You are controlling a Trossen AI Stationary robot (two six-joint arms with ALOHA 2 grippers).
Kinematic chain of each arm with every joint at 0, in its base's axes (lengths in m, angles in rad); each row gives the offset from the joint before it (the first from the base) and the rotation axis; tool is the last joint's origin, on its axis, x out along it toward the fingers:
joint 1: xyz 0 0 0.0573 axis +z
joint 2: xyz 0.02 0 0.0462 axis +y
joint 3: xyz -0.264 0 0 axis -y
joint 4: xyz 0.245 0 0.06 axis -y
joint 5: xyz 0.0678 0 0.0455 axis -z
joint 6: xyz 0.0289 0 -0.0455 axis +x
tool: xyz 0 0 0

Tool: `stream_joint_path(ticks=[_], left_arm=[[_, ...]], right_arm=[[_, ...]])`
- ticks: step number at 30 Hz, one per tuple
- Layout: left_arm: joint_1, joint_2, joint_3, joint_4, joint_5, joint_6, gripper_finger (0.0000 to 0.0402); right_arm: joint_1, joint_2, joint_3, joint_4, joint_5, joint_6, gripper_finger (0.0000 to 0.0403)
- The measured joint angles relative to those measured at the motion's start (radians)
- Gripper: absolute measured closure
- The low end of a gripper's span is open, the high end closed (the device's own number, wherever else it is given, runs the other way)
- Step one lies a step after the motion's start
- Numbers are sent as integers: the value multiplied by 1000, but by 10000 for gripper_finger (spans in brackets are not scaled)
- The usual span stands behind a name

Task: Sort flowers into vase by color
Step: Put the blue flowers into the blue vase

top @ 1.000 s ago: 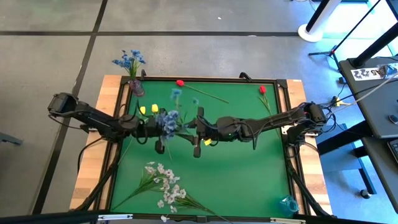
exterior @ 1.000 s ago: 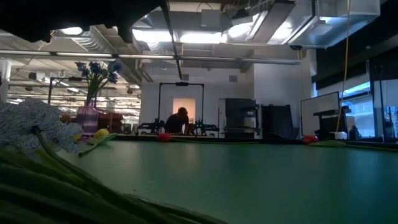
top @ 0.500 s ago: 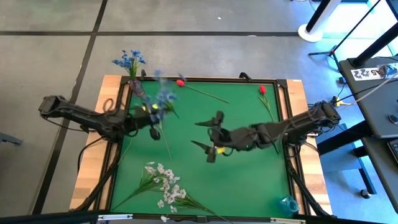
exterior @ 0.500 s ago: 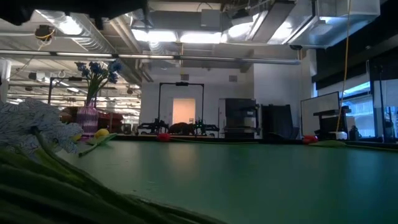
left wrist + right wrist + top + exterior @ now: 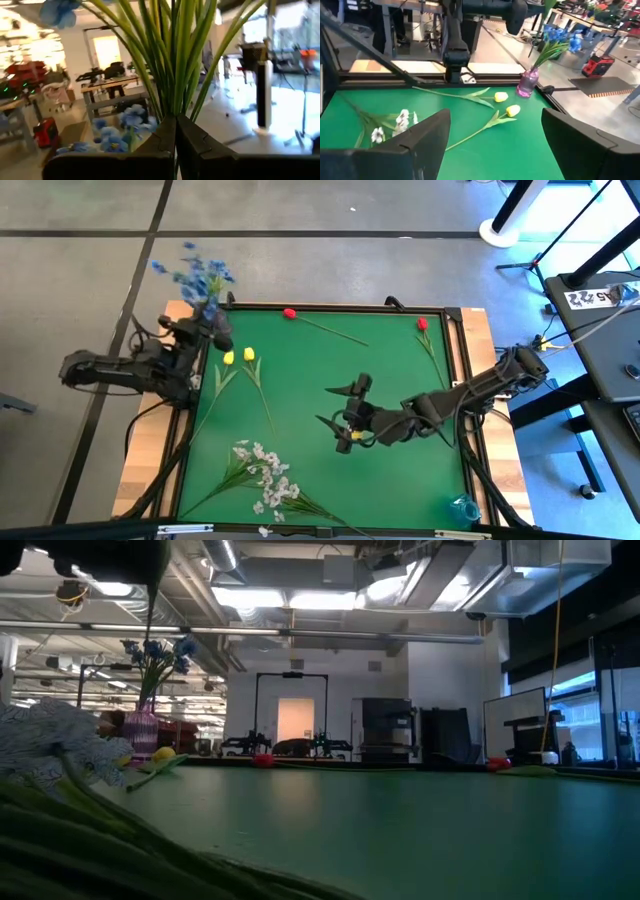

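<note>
A blue small-blossom sprig (image 5: 190, 275) is gripped by the left gripper (image 5: 175, 131) above the small purple vase (image 5: 528, 82); the right gripper (image 5: 345, 416) is held open.

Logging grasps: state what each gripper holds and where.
Left gripper is shut on the blue sprig, gripping its green stalks. Right gripper is open and holds nothing.

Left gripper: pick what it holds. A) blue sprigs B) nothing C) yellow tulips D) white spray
A: the left gripper is shut on green stalks of blue sprigs, beside the vase; the yellow tulips and white spray lie on the mat.
</note>
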Motion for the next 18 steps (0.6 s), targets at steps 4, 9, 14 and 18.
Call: stream_joint_path(ticks=[4,9,14,18], left_arm=[[143,5,-5,-83,112,-54,401],[328,67,-71,-86,229,-165,401],[508,107,-101,20,291,-184,401],[602,117,-101,23,357,-232,401]], right_arm=[[1,0,0,-2,0,3,91],[1,0,0,-2,-1,3,91],[1,0,0,-8,-1,3,91],[1,0,0,-30,-2,4,91]])
